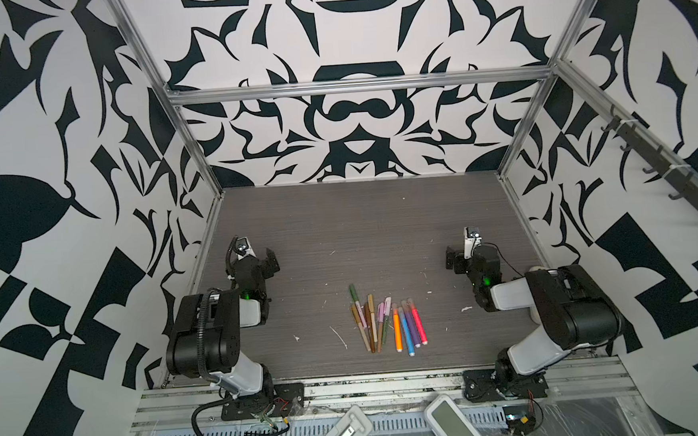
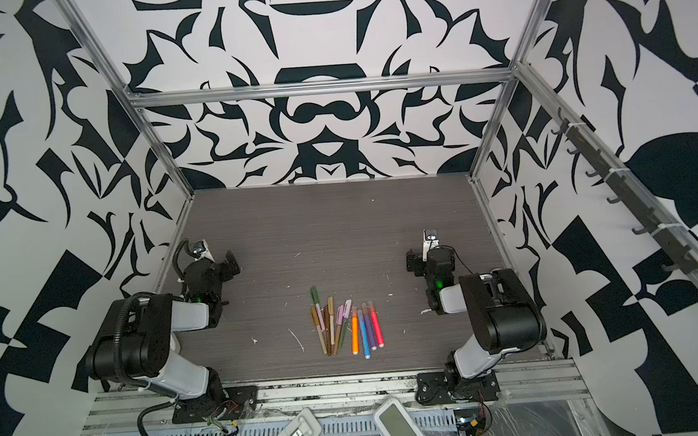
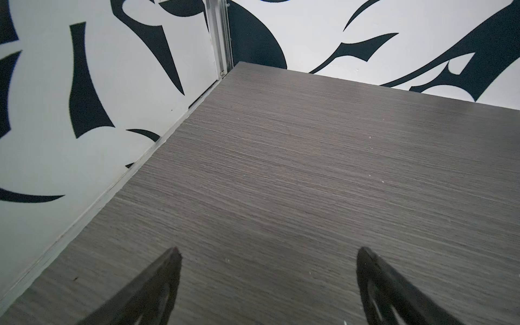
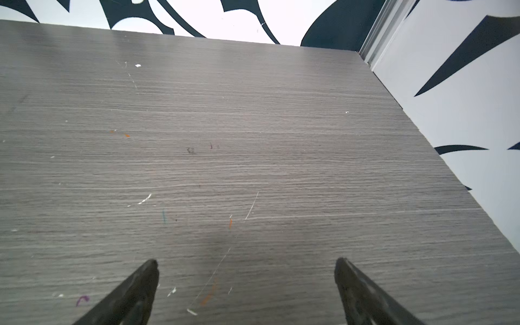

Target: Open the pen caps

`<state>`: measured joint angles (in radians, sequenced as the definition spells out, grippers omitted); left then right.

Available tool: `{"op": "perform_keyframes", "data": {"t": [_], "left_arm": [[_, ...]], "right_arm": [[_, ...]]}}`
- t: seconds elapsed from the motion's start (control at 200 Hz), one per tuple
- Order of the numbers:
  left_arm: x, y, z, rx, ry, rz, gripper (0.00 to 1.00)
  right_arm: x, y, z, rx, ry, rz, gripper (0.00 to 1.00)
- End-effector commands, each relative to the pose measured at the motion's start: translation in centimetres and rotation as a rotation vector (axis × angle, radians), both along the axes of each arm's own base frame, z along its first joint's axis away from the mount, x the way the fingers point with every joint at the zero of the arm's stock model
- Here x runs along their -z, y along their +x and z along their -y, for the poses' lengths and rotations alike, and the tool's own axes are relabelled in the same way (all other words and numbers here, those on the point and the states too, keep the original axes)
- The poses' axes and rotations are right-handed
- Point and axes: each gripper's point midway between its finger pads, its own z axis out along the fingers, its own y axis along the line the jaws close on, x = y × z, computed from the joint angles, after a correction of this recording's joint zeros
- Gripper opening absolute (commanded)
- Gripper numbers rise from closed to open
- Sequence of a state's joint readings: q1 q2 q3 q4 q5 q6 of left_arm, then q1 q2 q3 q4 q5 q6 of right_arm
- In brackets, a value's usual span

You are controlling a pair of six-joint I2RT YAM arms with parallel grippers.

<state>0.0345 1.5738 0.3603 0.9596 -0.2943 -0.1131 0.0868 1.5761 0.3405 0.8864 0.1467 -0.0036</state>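
10 pens [image 1: 397, 332] (4 bright, 6 muted), caps [image 1: 405, 306] on, front-middle of table [image 1: 360, 226] | left gripper [image 3: 268, 253], right gripper [image 4: 246, 263]: jaws apart, empty | pens in top views only; ink marks [image 4: 230, 223] in right wrist view only

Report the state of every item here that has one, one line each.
Four bright slim plastic pens, orange, blue, purple, pink-red: lying side by side, capped.
Six muted slim plastic pens: lying in an overlapping fan, apparently capped.
Left black pincer: open, empty.
Right black pincer: open, empty.
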Motion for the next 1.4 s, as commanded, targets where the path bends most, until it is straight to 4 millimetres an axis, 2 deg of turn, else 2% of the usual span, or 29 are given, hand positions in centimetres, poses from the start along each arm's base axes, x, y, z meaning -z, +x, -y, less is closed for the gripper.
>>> {"op": "perform_keyframes", "data": {"t": [0.0, 1.305, 1.34, 1.4], "left_arm": [[-0.4, 0.0, -0.1, -0.005, -0.011, 0.017, 0.99], [-0.4, 0.0, 0.0, 0.002, -0.009, 0.016, 1.0], [-0.5, 0.0, 0.0, -0.001, -0.01, 0.021, 0.99], [-1.8, -0.3, 0.0, -0.019, 0.003, 0.049, 0.99]], "right_arm": [[-1.8, 0.8, -0.5, -0.027, 0.002, 0.059, 1.0], [-1.9, 0.8, -0.4, -0.02, -0.001, 0.063, 1.0], [-2.5, 0.9, -0.5, -0.019, 0.006, 0.082, 1.0], [-4.0, 1.0, -1.5, -0.061, -0.018, 0.054, 1.0]]}}
